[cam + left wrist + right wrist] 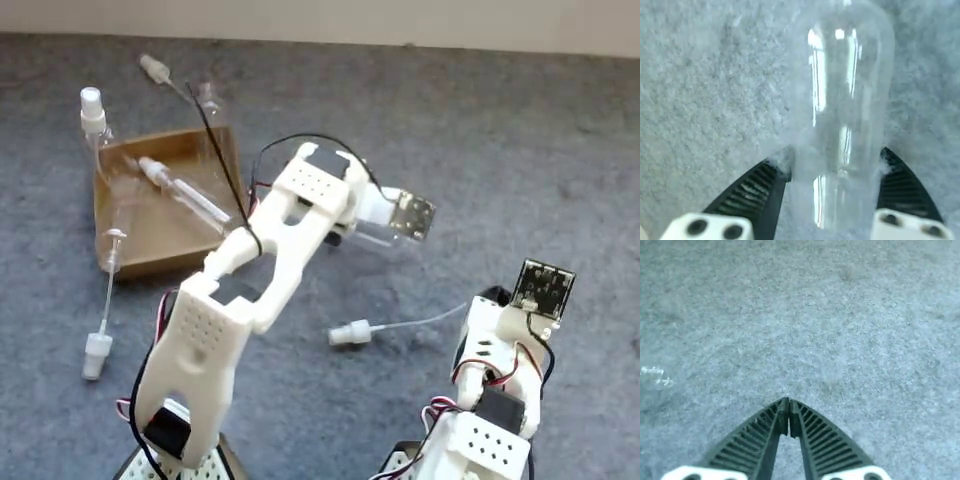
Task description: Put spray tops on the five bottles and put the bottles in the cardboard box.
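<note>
At the middle of the bench [560,150], the left arm [290,230] stretches out toward 1 o'clock with a clear bottle [850,100] in its jaws. The left jaws pinch it from both sides, one ribbed pad on each flank. They hold it at one end, so most of the body juts past the tips over the grey surface. It is probably held out like this so a spray top can be brought to it. From these views I cannot tell which way the neck points.

At 6 o'clock from the held bottle, a loose spray top [350,333] lies flat, its thin tube trailing toward 3 o'clock. It lies apart from both pairs of jaws, roughly between the two arms, so either could reach it.

At 5 o'clock on the bench, the right arm [500,400] is folded back. The right jaws are pressed together on nothing, over bare surface. It looks parked, and by my reading it is placed to fetch the top.

At 10 o'clock sits the cardboard box [160,225] with one capped bottle [180,190] lying inside. Another capped bottle [93,118] stands just beside the box's far corner. A second loose top [97,350] lies at 8 o'clock.
</note>
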Available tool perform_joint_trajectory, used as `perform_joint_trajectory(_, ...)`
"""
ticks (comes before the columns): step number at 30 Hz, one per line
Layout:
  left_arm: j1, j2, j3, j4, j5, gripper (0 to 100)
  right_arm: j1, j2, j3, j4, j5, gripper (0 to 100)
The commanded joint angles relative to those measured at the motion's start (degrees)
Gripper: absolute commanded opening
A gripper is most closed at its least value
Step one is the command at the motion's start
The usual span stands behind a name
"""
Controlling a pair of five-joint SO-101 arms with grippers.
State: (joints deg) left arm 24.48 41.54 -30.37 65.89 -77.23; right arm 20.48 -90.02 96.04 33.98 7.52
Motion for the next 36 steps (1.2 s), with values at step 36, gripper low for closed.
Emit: perform_joint_trajectory(36,-0.9,-8.7,-5.1,19.9,7.8,8,0.7,-0.2,6.9,0.2,1.0,0.4)
